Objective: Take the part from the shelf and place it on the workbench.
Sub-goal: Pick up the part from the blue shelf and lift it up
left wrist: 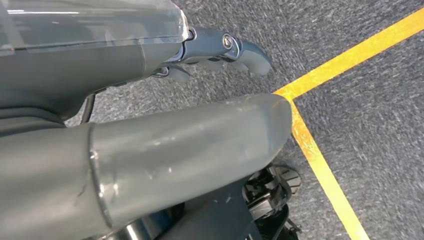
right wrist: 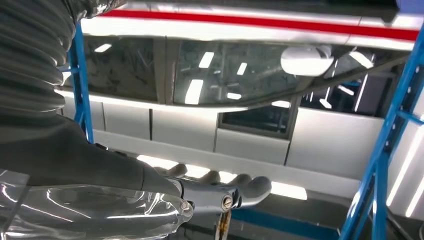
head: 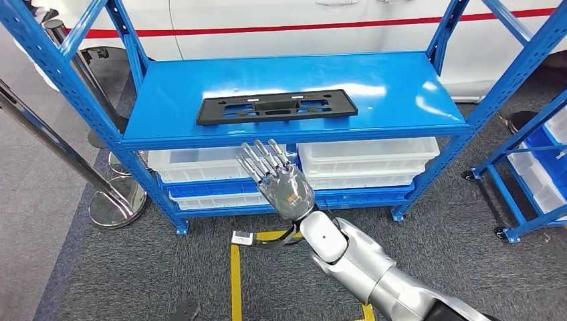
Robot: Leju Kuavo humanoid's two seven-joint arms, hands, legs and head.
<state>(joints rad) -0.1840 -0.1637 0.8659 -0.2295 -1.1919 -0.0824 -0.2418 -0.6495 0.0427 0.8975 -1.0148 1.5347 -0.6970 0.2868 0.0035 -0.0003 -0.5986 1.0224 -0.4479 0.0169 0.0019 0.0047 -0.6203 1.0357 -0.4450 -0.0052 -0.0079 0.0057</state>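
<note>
Right hand (head: 277,179) hides part of shelf (head: 294,137) front edge and white bins (head: 364,160) behind it. Right arm cut off by head view's lower edge. Shelf posts cut off at top. Second rack (head: 535,167) cut off at right edge. Left hand (left wrist: 150,150): thumb blocks most of wrist view, fingers (left wrist: 235,50) partly hidden behind cover. Car (right wrist: 250,85) cropped, blurred.

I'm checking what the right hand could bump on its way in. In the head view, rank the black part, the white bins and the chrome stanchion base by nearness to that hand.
From the right hand:
1. White bins, lower shelf level, flanking the fingers.
2. Black part, flat on the blue top shelf, just beyond the fingertips.
3. Chrome stanchion base, on the floor far to the left.
</note>
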